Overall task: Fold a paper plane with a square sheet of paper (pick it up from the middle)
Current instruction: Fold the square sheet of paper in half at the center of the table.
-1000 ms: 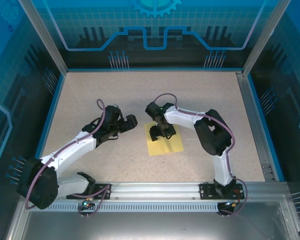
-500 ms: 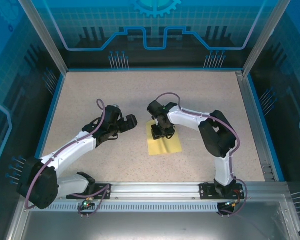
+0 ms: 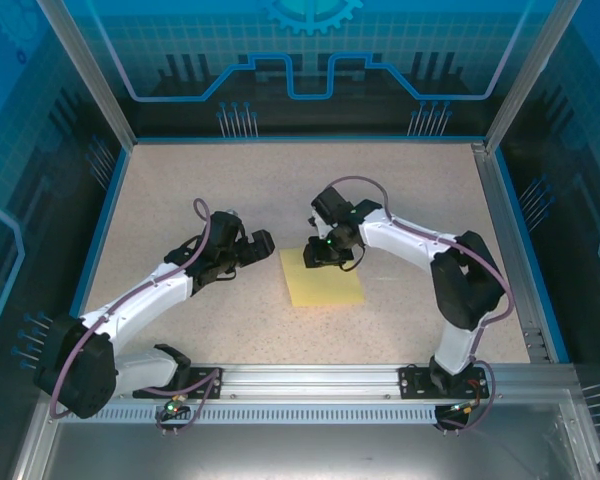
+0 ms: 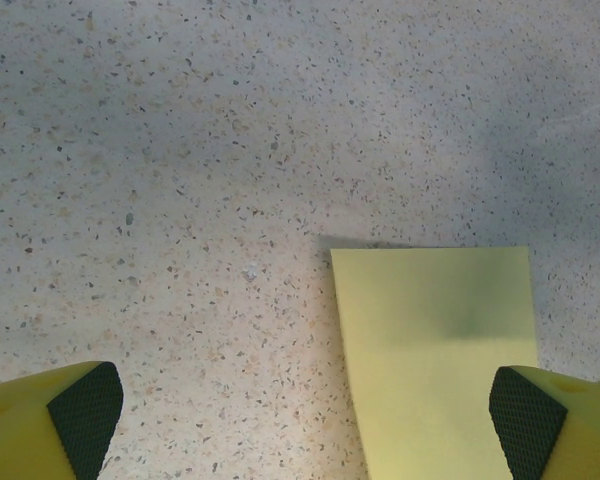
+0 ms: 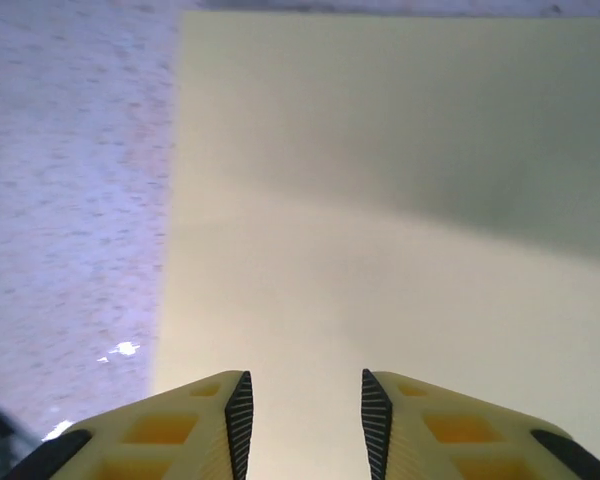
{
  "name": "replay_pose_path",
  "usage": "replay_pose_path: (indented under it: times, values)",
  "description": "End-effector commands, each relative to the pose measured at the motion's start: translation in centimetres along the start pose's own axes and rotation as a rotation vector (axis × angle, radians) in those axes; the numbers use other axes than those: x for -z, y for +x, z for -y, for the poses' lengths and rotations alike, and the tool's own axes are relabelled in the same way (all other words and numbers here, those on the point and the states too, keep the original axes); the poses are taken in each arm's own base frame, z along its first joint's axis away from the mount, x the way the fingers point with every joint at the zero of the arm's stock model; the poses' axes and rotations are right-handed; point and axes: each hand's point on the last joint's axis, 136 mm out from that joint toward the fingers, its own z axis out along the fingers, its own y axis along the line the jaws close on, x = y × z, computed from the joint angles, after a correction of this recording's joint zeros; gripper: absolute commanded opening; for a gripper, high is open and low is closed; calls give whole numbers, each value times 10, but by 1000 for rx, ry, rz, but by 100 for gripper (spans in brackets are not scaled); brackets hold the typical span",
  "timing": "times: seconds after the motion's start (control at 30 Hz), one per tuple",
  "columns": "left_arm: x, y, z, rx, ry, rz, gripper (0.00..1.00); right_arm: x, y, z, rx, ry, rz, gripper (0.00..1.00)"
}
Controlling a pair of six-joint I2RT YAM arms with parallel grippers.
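Note:
The square sheet of paper [image 3: 323, 285] lies flat on the speckled table, plain yellow. My right gripper [image 3: 332, 262] hovers at its far edge, fingers pointing down over the sheet. In the right wrist view the paper [image 5: 380, 200] spreads under the right gripper [image 5: 305, 400], whose jaws stand a narrow gap apart with nothing between them. My left gripper [image 3: 263, 243] waits just left of the sheet, wide open. In the left wrist view the left gripper [image 4: 305, 410] is over bare table, with the paper [image 4: 435, 350] reaching under its right finger.
A speckled beige table [image 3: 180, 190] is ringed by a blue rim and aluminium frame posts [image 3: 85, 70]. A metal rail [image 3: 310, 378] with both arm bases runs along the near edge.
The right gripper has drawn back towards the far edge of the sheet and its jaws have narrowed. More of the paper shows, with its left edge further left. The left arm has not moved.

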Motion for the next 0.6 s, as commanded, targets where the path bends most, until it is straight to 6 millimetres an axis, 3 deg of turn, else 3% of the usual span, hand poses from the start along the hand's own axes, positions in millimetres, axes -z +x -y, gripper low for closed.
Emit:
replay_pose_path:
  times: [0.0, 0.03, 0.13, 0.2, 0.3, 0.43, 0.57]
  values:
    - [5, -5, 4, 10, 2, 14, 98, 20, -11, -17, -21, -134, 52, 37]
    - [5, -5, 4, 11, 2, 12, 99, 20, -12, -11, -28, -108, 56, 39]
    - [3, -3, 5, 17, 7, 4, 99, 17, -9, 16, -22, 52, 50, 57]
    - [3, -3, 4, 18, 6, 3, 99, 6, -1, 33, -17, 160, -2, 73]
    - [3, -3, 2, 20, -5, 4, 99, -14, 9, 44, 35, 299, -67, 88]
    - [4, -4, -2, 30, -24, 18, 98, -31, 12, 43, 76, 351, -89, 99]
    - [5, -3, -6, 30, -30, 24, 98, -47, 19, 48, 96, 381, -147, 99]
